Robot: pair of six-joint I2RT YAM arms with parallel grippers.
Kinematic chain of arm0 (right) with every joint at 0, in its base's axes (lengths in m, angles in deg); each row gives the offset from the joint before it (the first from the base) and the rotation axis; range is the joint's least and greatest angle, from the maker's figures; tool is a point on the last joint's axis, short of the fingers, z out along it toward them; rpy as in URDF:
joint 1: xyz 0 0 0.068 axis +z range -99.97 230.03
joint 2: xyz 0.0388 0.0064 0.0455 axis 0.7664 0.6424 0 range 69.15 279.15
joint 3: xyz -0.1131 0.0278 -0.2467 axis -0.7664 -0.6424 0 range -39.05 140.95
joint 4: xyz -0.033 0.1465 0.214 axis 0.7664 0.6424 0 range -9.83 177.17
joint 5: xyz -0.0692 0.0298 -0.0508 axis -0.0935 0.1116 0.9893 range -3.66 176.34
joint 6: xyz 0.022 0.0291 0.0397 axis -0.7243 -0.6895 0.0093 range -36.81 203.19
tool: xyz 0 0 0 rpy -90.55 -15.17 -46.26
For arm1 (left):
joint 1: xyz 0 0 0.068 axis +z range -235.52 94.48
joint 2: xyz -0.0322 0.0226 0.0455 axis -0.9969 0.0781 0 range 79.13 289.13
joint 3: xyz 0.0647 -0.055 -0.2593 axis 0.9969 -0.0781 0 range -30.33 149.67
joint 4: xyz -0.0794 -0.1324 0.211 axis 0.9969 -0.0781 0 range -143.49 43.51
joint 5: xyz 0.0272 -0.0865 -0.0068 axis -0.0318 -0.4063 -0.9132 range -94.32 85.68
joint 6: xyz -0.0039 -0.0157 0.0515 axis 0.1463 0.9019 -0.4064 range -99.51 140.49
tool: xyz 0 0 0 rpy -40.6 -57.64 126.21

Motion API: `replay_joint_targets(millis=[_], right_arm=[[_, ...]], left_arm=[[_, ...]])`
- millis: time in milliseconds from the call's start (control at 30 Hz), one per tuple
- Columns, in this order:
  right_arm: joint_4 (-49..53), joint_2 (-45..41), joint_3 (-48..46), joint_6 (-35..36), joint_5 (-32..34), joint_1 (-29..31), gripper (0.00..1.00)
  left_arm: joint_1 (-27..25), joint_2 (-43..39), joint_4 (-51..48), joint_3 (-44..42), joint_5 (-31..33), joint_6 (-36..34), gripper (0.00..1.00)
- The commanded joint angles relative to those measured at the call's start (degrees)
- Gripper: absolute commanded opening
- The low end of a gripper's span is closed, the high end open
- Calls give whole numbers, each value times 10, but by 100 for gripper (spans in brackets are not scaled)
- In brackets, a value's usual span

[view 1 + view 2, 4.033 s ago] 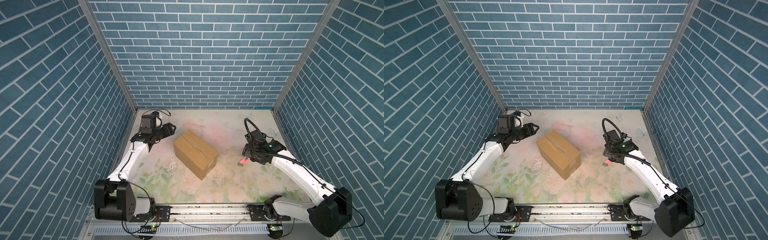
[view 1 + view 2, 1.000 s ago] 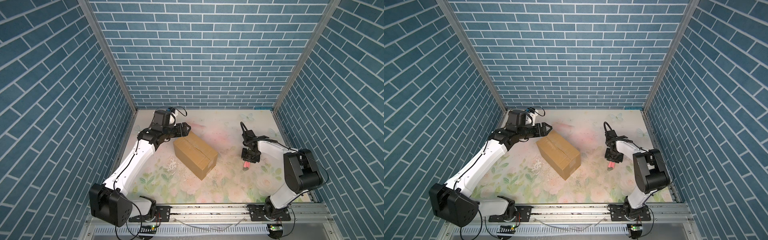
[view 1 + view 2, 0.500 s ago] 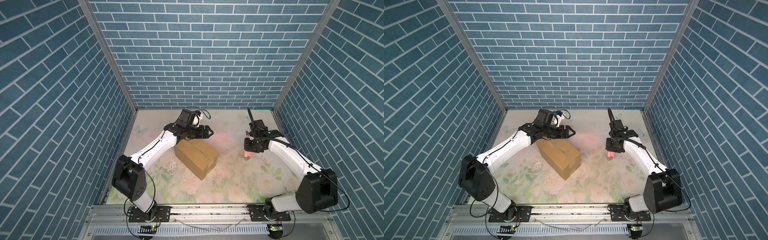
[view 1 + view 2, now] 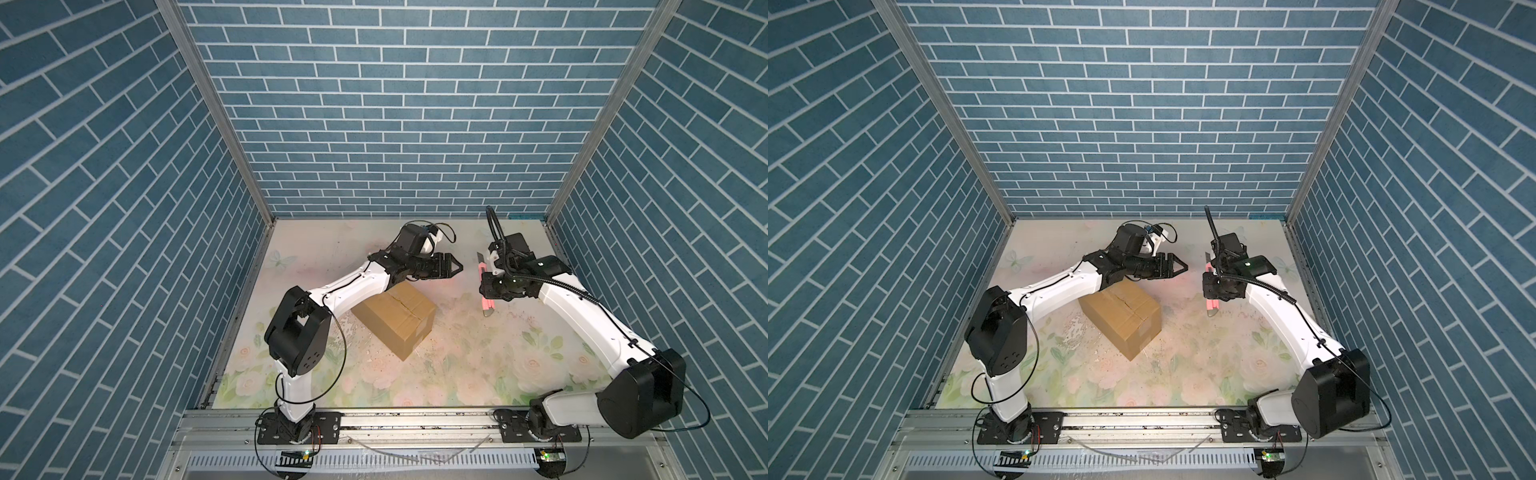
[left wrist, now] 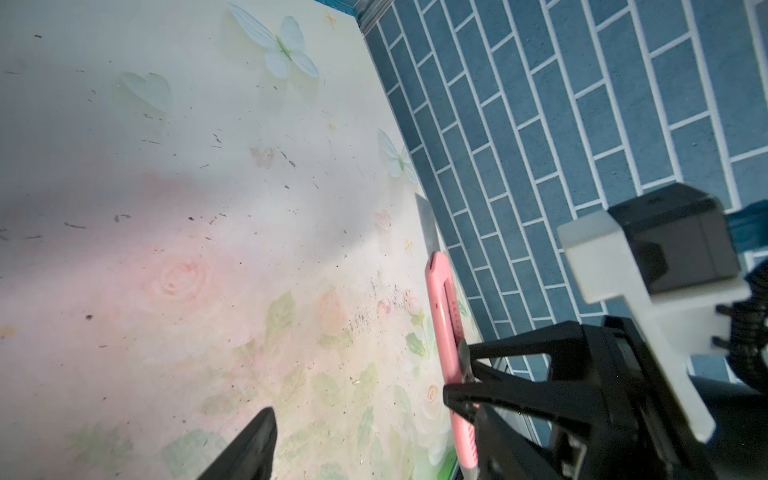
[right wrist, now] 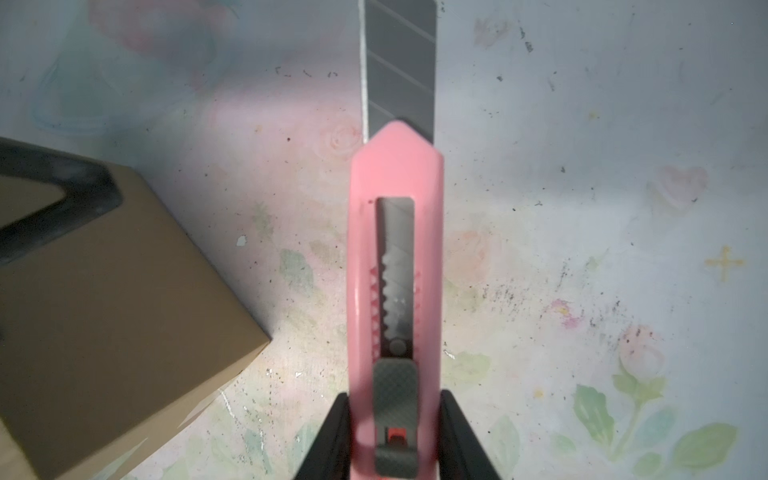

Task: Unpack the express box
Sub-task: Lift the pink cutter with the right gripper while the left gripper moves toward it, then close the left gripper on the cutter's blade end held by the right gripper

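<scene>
Brown cardboard, the express box (image 4: 395,318) sits mid-table with flaps shut, my left gripper (image 4: 456,266) spread empty at its one o'clock, my right gripper (image 4: 487,286) at three o'clock pinching the pink knife (image 4: 485,305), all cutting apparently ahead.

Walls: blue brick-pattern panels (image 4: 395,104) stood on three sides | corners: metal posts (image 4: 221,116) | counter (image 4: 457,374) wore pale floral print, scuffed and speckled | light: even
</scene>
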Motion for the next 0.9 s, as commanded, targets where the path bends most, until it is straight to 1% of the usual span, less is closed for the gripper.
replay_joint_targets(millis=[0, 33, 133, 233, 467, 767, 867], right_arm=[[8, -18, 31, 21, -20, 6, 2], [7, -20, 33, 21, -41, 7, 2], [7, -25, 40, 23, -56, 9, 2], [7, -24, 42, 25, -58, 10, 2], [3, -23, 42, 23, -62, 14, 2], [-2, -23, 43, 21, -66, 18, 1], [-2, -22, 43, 21, -67, 20, 1]], left_arm=[[-3, 12, 62, 12, -11, 30, 74], [-5, 15, 69, 13, -12, 34, 74], [-9, 24, 87, 16, -15, 43, 70], [-13, 33, 94, 21, -16, 48, 65], [-22, 44, 106, 28, -18, 52, 62], [-35, 58, 119, 34, -19, 61, 55], [-39, 64, 121, 41, -20, 63, 51]])
